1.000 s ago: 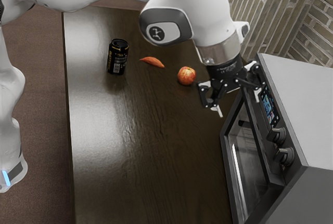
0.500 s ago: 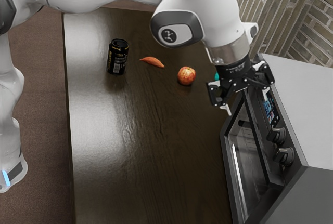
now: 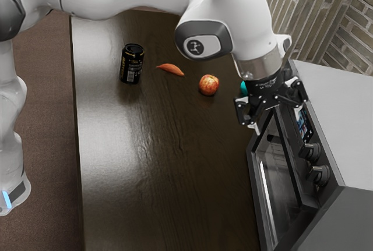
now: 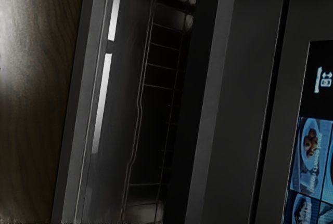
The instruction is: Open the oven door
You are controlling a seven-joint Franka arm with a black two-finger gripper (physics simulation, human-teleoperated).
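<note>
With fingers spread, the gripper (image 3: 278, 118) is hovering at twelve o'clock from the oven door (image 3: 277, 176), approach apparently made, full opening outstanding.

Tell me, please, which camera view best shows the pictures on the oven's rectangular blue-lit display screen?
The wrist view: the display screen appears large, with a plate of food, though the frame cuts it off. The exterior view shows it small and slanted, its pictures unreadable.

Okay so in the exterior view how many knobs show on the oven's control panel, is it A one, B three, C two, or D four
C, since the oven shows one knob beside its lit screen and a second knob just past the first.
</note>
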